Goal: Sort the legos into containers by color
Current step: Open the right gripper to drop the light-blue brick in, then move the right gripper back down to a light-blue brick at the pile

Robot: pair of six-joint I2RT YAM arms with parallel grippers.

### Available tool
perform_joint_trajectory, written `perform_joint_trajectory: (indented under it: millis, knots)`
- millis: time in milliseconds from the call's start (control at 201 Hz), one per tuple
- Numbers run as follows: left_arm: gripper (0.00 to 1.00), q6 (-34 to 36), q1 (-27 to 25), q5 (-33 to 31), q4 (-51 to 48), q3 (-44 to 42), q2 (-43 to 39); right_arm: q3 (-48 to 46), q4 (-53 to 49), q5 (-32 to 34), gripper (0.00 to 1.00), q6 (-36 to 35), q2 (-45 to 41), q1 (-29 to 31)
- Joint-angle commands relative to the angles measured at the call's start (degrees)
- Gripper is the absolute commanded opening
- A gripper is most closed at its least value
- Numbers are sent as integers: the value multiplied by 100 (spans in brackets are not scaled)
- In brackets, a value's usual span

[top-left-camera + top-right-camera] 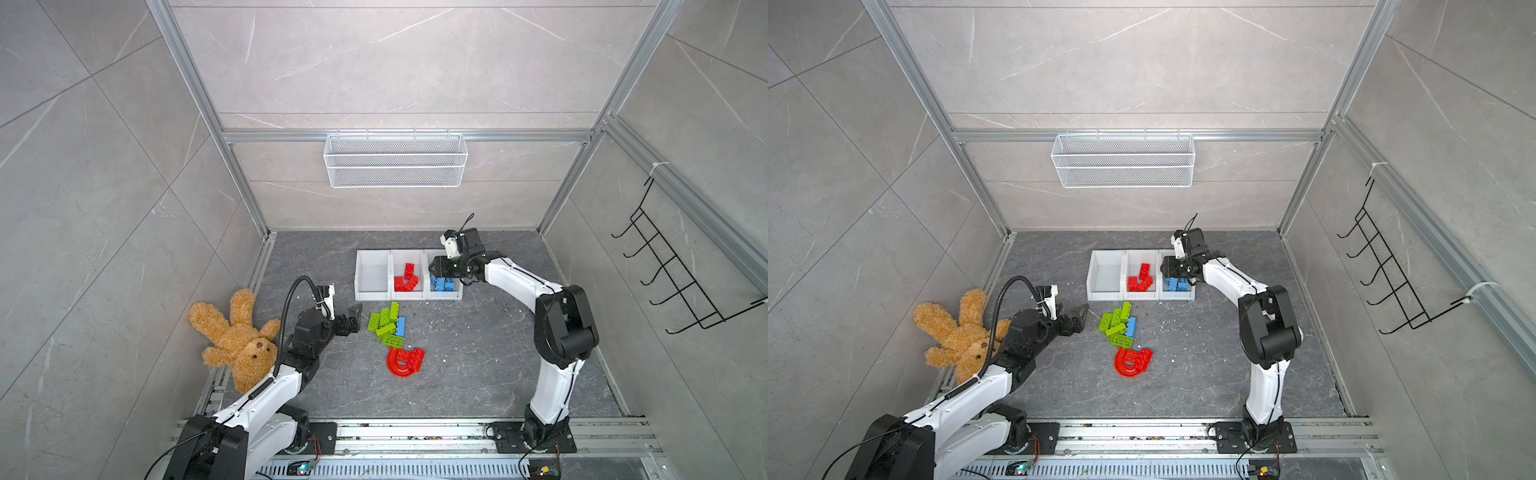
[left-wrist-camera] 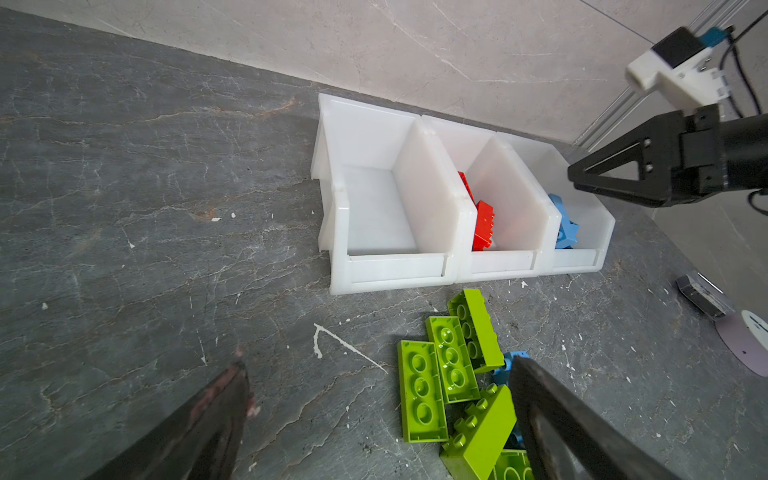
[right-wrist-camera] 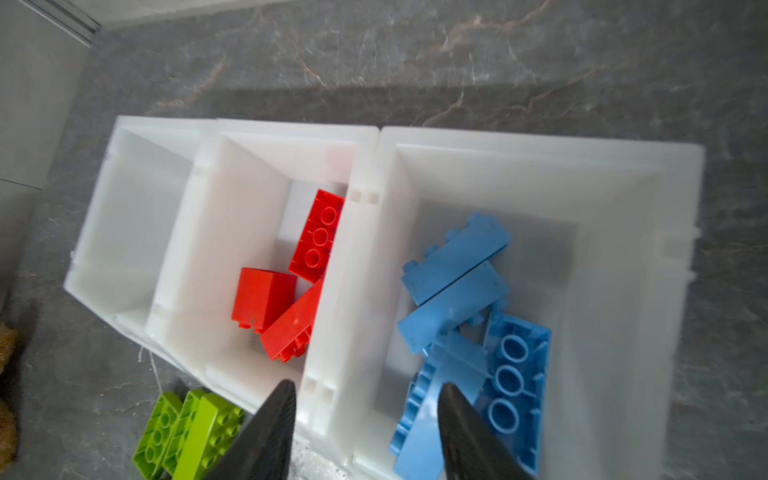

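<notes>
right gripper [image 3: 368,384]: hangs over the right-end bin [image 3: 540,139] of the row of bins [image 1: 372,296], fingers spread and pinching nothing; one of the blue bricks [image 3: 457,257] lies loose just under them.
left gripper [image 2: 376,363]: in front of the row's left end, fingers wide apart and holding nothing, just beside the green bricks [image 2: 451,357].
row of bins: three white bins joined side by side, low lips facing the front, with a strip of floor between their back edge and the back wall.
left-end bin [image 2: 361,133]: bare inside.
middle bin [image 3: 291,126]: red bricks [image 3: 266,299] lie together toward the wall shared with the left-end bin.
right-end bin: blue bricks piled loosely, tilted across each other.
green bricks: a touching cluster on the floor just in front of the middle bin's lip.
stray blue brick [image 1: 400,326]: against the green cluster, on the side under the right-end bin.
red arch [image 1: 399,368]: flat on the floor farther in front of the bins than the green cluster, with a red brick [image 1: 415,356] touching it.
open floor [image 1: 490,340]: a broad stretch in front of the right-end bin, and another past the left-end bin's outer wall.
teddy bear [image 1: 241,340]: well away from the bins, against the left wall.
</notes>
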Motion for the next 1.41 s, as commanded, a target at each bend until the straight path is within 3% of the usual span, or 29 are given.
perform_joint_trajectory:
  millis: [0, 124, 274, 428, 602, 1060, 1404]
  knots:
    - [99, 100, -13, -56, 158, 45, -101, -426, -11, 62, 57, 47, -793, 115]
    - [99, 93, -14, -64, 173, 47, -93, -1136, 210, 87, 55, 321, -1420, 432]
    - [100, 100, -18, -78, 183, 29, -105, -1907, 449, 453, 55, 718, -1745, 1274]
    - [99, 100, -19, -85, 174, 39, -106, -2330, 937, 576, 54, 1230, -1457, 1941]
    - [100, 91, -13, -74, 192, 37, -74, -2083, 882, 843, 54, 1262, -854, 2416]
    - [99, 101, -13, -82, 166, 48, -85, -1507, 633, 931, 56, 1162, 39, 2580]
    - [99, 90, -13, -61, 158, 50, -92, -1634, 588, 1025, 52, 1153, 166, 2593]
